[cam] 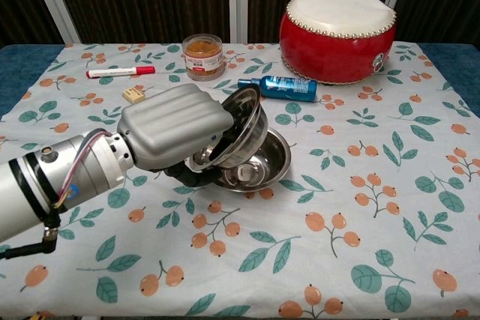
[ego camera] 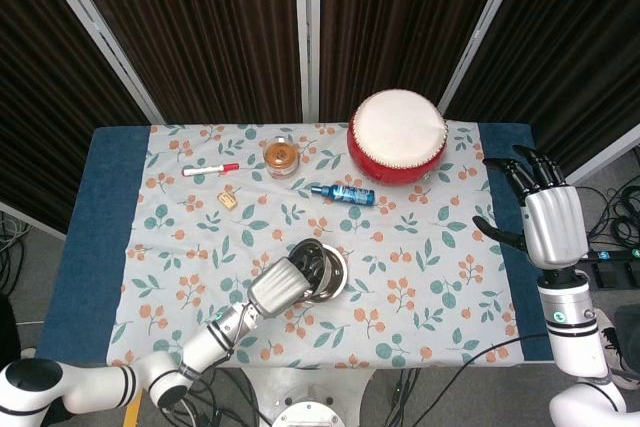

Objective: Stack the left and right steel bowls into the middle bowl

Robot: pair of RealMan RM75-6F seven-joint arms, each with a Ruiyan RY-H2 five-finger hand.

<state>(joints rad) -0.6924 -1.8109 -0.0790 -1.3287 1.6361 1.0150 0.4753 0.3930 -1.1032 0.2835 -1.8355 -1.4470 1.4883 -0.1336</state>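
The left hand (cam: 174, 131) gripped one steel bowl (cam: 241, 127), tilted directly over the middle bowl (cam: 264, 164) and seemingly about to nest; it was not yet released. Only these two bowls showed, so I could not tell where the right-side bowl was. The right hand (ego camera: 548, 221) hung empty, fingers spread, right of the middle bowl.

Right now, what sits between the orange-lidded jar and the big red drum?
In the chest view, the blue bottle lies between jar and drum, slightly nearer the camera.
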